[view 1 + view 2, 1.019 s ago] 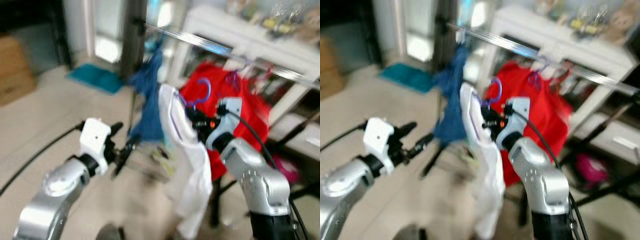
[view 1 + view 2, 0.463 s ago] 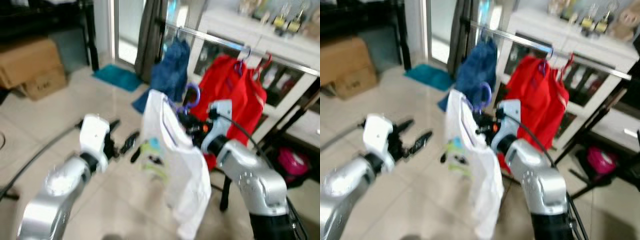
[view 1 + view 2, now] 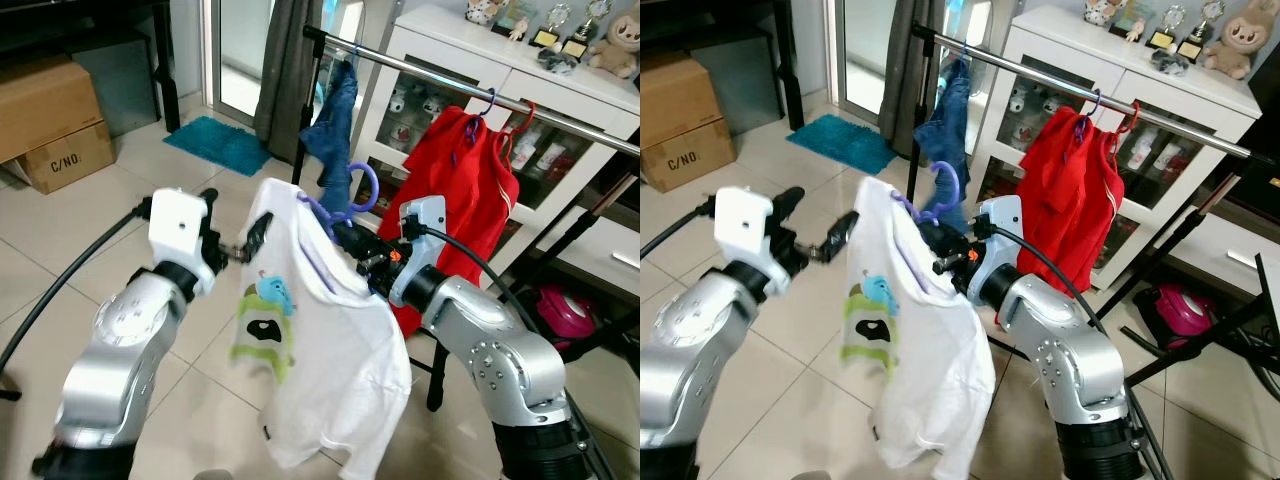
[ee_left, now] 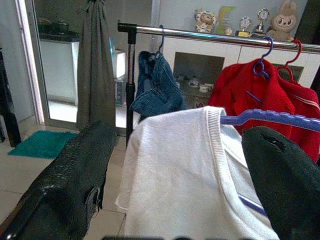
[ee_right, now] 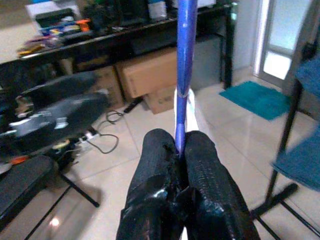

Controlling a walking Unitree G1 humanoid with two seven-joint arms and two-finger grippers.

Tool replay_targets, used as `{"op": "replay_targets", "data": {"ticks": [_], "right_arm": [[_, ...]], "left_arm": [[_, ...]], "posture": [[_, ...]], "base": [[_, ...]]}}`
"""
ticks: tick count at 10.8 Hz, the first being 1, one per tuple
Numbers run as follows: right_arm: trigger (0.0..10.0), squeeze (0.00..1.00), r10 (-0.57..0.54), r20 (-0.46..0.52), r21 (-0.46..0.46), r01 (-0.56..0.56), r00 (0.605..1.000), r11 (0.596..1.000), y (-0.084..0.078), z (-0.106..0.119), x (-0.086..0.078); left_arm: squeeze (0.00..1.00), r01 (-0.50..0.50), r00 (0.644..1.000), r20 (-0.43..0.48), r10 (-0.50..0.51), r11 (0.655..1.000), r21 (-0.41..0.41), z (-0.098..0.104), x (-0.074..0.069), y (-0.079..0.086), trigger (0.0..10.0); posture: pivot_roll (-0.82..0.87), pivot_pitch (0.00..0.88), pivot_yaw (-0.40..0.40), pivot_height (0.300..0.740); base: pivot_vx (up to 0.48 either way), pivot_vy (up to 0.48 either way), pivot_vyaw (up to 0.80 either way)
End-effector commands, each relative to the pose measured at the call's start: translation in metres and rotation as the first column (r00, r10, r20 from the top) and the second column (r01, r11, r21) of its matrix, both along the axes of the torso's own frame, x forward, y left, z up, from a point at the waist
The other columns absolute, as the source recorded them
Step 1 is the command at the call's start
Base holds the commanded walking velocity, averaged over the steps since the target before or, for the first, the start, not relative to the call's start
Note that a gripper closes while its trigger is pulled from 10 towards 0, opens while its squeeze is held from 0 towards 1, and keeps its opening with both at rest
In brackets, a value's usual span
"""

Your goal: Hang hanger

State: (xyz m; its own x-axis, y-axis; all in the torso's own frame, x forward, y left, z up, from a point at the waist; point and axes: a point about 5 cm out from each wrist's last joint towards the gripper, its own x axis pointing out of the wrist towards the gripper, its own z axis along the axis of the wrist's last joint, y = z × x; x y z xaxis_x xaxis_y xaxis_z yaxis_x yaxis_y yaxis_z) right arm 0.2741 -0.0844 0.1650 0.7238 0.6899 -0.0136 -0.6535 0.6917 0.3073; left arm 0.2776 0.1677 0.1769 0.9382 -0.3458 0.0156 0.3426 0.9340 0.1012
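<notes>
A purple hanger [image 3: 362, 190] carries a white T-shirt [image 3: 330, 350] with a green and blue print. My right gripper [image 3: 350, 240] is shut on the hanger's bar, which stands between the fingertips [image 5: 165, 150] in the right wrist view. My left gripper [image 3: 232, 215] is open at the shirt's left shoulder, and the collar [image 4: 212, 135] lies beyond its two fingers. Behind the shirt runs a steel clothes rail [image 3: 430, 68]. Blue jeans [image 3: 335, 130] and red garments [image 3: 460, 190] hang from it on their own hangers.
A white cabinet [image 3: 560, 90] with glass doors stands behind the rail. Cardboard boxes [image 3: 50, 115] sit on the tiled floor at the left. A teal mat [image 3: 222, 145] lies by a grey curtain [image 3: 285, 70]. Black rack legs and a pink object [image 3: 565, 310] are at the right.
The camera has shifted and steadied. My left gripper has come in to the shirt's left shoulder. The right gripper keeps its hold on the hanger.
</notes>
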Motion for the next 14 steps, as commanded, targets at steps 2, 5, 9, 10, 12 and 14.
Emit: {"op": "replay_targets", "data": {"ticks": [2, 5, 9, 10, 12, 14], "right_arm": [[0.0, 0.0, 0.034, 0.089, 0.018, -0.036, 0.995, 0.999, -0.001, 0.016, -0.002], [0.0, 0.0, 0.126, 0.13, 0.051, -0.133, 0.984, 0.99, 0.008, 0.023, -0.01], [0.0, 0.0, 0.123, 0.137, 0.095, -0.137, 0.983, 0.986, 0.007, 0.026, -0.013], [0.0, 0.0, 0.115, 0.133, 0.1, -0.129, 0.984, 0.987, 0.006, 0.026, -0.012], [0.0, 0.0, 0.09, 0.114, 0.089, -0.1, 0.989, 0.991, 0.003, 0.023, -0.007], [0.0, 0.0, 0.071, 0.106, 0.09, -0.081, 0.992, 0.993, 0.002, 0.022, -0.003]], "left_arm": [[0.0, 0.074, 0.997, 0.01, -0.074, 0.996, -0.051, 0.005, 0.007, -0.011, 10.0], [0.0, 0.124, 0.99, -0.067, -0.127, 0.991, -0.043, -0.007, 0.018, -0.017, 4.2], [0.0, 0.08, 0.994, -0.078, -0.076, 0.995, 0.058, -0.014, 0.03, -0.017, 0.0], [0.0, 0.078, 0.995, -0.071, -0.073, 0.995, 0.066, -0.013, 0.03, -0.018, 0.0], [0.0, 0.081, 0.995, -0.055, -0.077, 0.995, 0.061, -0.013, 0.027, -0.023, 0.0], [0.0, 0.063, 0.997, -0.045, -0.06, 0.996, 0.056, -0.013, 0.025, -0.024, 0.0]], "posture": [[0.02, 0.0, -0.188, 0.74], [0.01, 0.0, -0.189, 0.74], [0.0, 0.0, -0.183, 0.74], [0.0, 0.0, -0.185, 0.74], [0.01, 0.0, -0.193, 0.74], [0.01, 0.0, -0.201, 0.74]], "base": [[0.0, 0.0, 0.0], [0.0, 0.0, 0.0], [0.0, 0.0, 0.0], [0.0, 0.0, 0.0], [0.0, 0.0, 0.0], [0.0, 0.0, 0.0]]}}
